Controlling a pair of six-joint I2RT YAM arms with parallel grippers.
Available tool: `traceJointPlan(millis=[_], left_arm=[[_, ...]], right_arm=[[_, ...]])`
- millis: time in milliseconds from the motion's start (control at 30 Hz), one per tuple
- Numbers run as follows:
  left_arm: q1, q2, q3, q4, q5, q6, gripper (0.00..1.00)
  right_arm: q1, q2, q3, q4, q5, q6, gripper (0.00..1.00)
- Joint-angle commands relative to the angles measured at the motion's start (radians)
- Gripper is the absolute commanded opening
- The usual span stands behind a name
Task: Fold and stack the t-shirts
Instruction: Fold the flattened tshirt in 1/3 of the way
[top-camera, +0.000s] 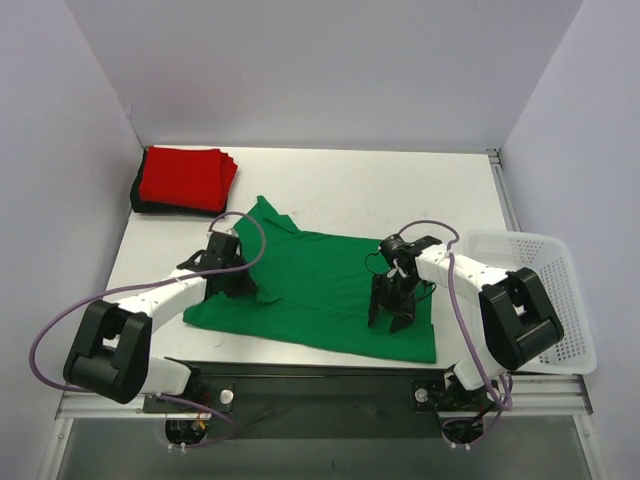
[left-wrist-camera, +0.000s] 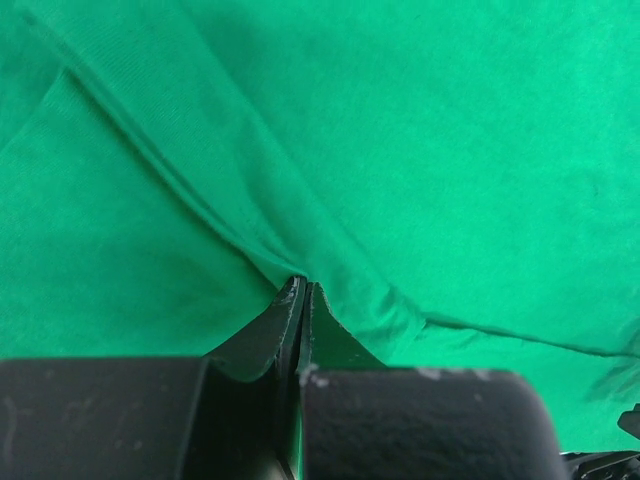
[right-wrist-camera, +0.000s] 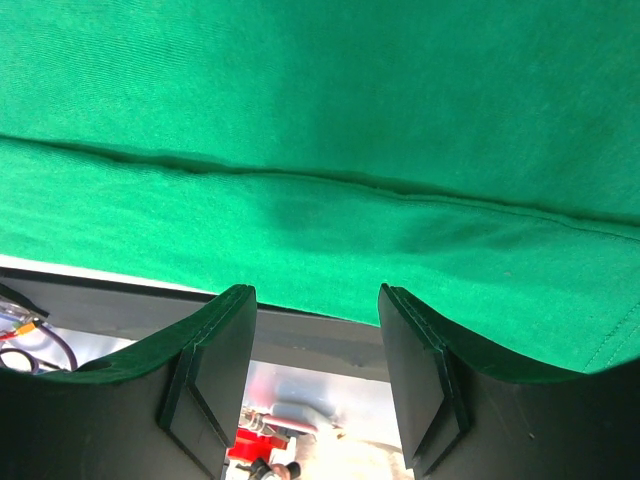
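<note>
A bright green t-shirt (top-camera: 320, 285) lies spread across the middle of the table, one sleeve pointing to the back. My left gripper (top-camera: 240, 286) sits on its left part and is shut on a raised fold of the green fabric (left-wrist-camera: 450, 150), the jaws (left-wrist-camera: 302, 286) pressed together with cloth between them. My right gripper (top-camera: 390, 322) hovers open and empty over the shirt's near right hem (right-wrist-camera: 320, 120); its jaws (right-wrist-camera: 315, 296) stand wide apart. A folded red t-shirt (top-camera: 185, 177) lies on a folded black t-shirt (top-camera: 140, 203) at the back left.
A white mesh basket (top-camera: 560, 330) stands at the right edge of the table. The table's near edge (right-wrist-camera: 100, 276) and the dark rail (right-wrist-camera: 330, 335) run just below the shirt's hem. White walls close in the back and the sides.
</note>
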Motion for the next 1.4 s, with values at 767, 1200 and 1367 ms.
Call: traceJointPlan(millis=[767,1200,1367], left_arm=[[-0.078,0.236,0.256,0.083,0.044,0.06,0.0],[-0.093,0.23,0.308,0.05,0.004,0.034,0.58],[-0.089,0.149,0.329,0.027,-0.026,0.024,0.71]], right_arm=[[0.009,-0.027,-0.013,-0.05,0.026,0.013,0.53],[0.009,-0.027,0.009,-0.051,0.023,0.016,0.53],[0.009,-0.043,0.052,-0.062,0.032,0.011,0.53]])
